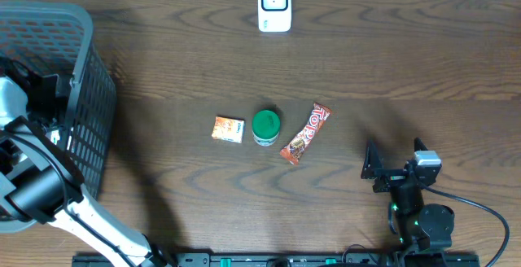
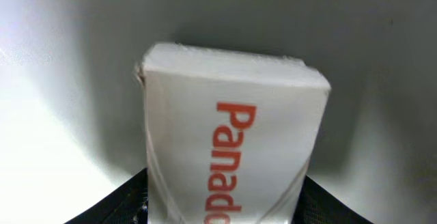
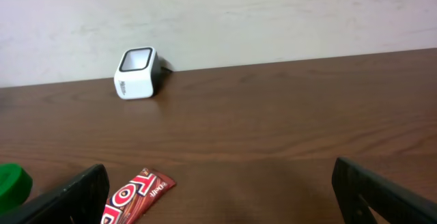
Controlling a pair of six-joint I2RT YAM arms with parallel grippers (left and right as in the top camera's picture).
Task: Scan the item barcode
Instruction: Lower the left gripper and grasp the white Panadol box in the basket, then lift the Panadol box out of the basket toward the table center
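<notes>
- Left pincer (image 2: 222, 207) clamps the Panadol box (image 2: 232, 115) inside the basket (image 1: 81, 80).
- Right pincer (image 3: 222, 193) hangs wide, empty.
- Letting go of it in the basket: not yet done.

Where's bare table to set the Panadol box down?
For the Panadol box: wide strip between scanner and item row; basket to orange carton; snack bar to right pincer. Crowded: carton, green jar, bar packed close.

Even light; soft, possibly overexposed left-wrist close-up.
</notes>
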